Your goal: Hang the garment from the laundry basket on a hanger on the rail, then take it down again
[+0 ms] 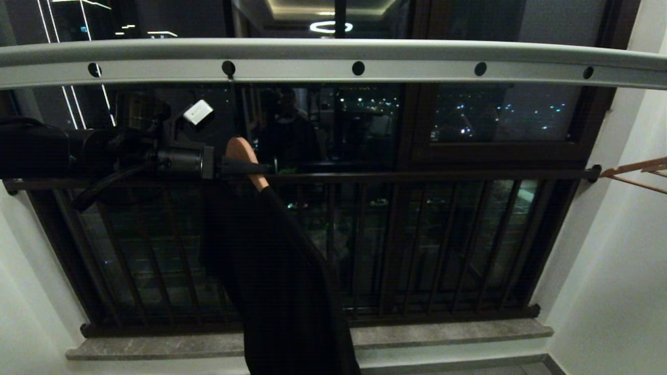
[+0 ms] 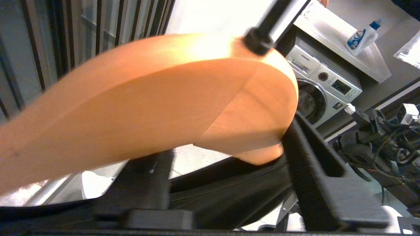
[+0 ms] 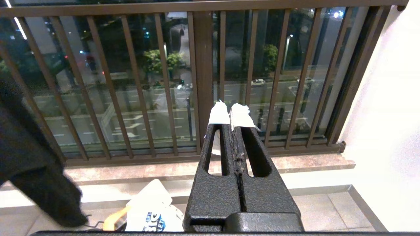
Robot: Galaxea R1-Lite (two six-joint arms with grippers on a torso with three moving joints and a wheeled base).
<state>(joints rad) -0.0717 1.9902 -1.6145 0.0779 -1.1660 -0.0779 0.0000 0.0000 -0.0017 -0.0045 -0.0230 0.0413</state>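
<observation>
The rail (image 1: 333,60) runs across the top of the head view. From one of its holes hangs a wooden hanger (image 1: 246,156) carrying the black garment (image 1: 281,281). My left gripper (image 1: 255,168) reaches in from the left at the hanger's shoulder. In the left wrist view the hanger (image 2: 147,101) lies between the spread fingers of the left gripper (image 2: 223,141), which stands open. One finger (image 2: 311,164) touches the wood, and the garment (image 2: 223,193) shows beneath. My right gripper (image 3: 229,113) is shut and empty, low by the window. The garment (image 3: 32,164) hangs beside it. The laundry basket is in view.
Dark brown window-guard bars (image 1: 417,245) and a stone sill (image 1: 448,333) stand behind the garment. A white wall (image 1: 615,260) closes the right side, with wooden hanger arms (image 1: 635,174) sticking out. A washing machine (image 2: 325,88) stands behind. The white laundry basket lies on the floor.
</observation>
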